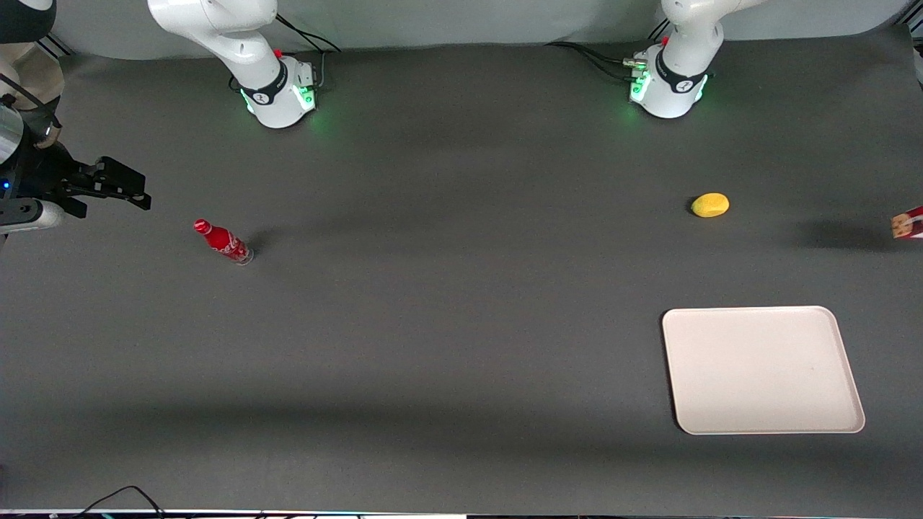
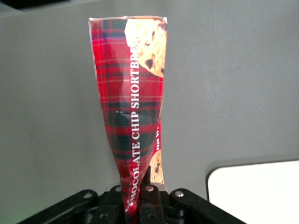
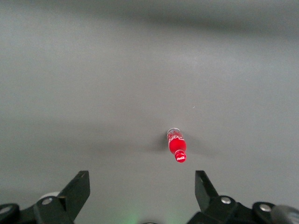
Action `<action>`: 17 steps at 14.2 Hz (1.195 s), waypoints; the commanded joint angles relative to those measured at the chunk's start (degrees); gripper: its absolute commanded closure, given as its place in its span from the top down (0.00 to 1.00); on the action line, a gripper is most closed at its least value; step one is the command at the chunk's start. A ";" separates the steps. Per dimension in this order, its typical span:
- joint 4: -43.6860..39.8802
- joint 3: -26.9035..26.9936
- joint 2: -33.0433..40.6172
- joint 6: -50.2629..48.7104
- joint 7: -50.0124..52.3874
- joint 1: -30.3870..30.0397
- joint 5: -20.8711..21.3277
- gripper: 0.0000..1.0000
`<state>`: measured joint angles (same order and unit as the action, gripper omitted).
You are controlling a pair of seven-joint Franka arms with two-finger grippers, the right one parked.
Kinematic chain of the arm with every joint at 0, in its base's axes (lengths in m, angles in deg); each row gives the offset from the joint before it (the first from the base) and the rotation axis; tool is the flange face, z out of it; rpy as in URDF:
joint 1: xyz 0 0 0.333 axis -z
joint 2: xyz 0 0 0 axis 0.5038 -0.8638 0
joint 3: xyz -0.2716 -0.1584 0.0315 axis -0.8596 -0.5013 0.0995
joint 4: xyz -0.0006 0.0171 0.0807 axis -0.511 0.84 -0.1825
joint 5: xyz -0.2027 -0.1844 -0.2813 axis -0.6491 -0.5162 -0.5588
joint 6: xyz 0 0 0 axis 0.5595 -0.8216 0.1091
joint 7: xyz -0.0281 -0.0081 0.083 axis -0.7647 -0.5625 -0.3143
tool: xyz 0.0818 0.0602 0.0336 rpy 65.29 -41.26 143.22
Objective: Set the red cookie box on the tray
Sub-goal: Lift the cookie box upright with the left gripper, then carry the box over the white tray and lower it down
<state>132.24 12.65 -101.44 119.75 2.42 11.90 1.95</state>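
The box (image 2: pixel 132 107) is up in the air, clamped in the pincer (image 2: pixel 140 205). In the wrist view it sticks straight out from between the fingers, tartan side with "CHOCOLATE CHIP SHORTBREAD" facing the camera and a cookie picture at the end away from the pincer. The fingers are closed on the box's near end, so it's a firm pinch, not a loose cradle.

In the front view only the tip of the box (image 1: pixel 908 223) pokes in at the frame edge at the working arm's end of the table, with its shadow on the mat under it. The pincer itself is out of that frame.

The tray (image 2: pixel 254 191) sits below the pincer and off to one side, just a rounded corner of it showing in the wrist view. From the front the tray (image 1: pixel 764 425) lies flat on the table (image 1: pixel 447 324), nearer the camera than the held box, nothing on it.

A lemon (image 1: pixel 710 205) lies on the mat, well apart from the tray and farther from the camera. A red bottle (image 1: pixel 223 242) stands way off toward the parked arm's end.
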 commanded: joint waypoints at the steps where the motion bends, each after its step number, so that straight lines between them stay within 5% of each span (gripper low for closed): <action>1: -10.65 0.43 0.72 -12.11 2.21 0.77 3.54 0.00; 6: -11.91 -4.83 1.59 -14.33 -3.81 2.88 3.72 0.00; 11: -11.56 -13.96 1.95 -15.30 -37.20 2.53 5.30 0.00; 14: -11.20 -20.65 -0.07 -14.43 -53.80 2.36 10.21 0.00; 17: -10.42 -21.10 -3.58 -8.03 -73.42 2.53 11.63 0.00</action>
<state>121.97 -8.42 -102.81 108.09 -58.94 14.99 12.02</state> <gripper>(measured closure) 0.934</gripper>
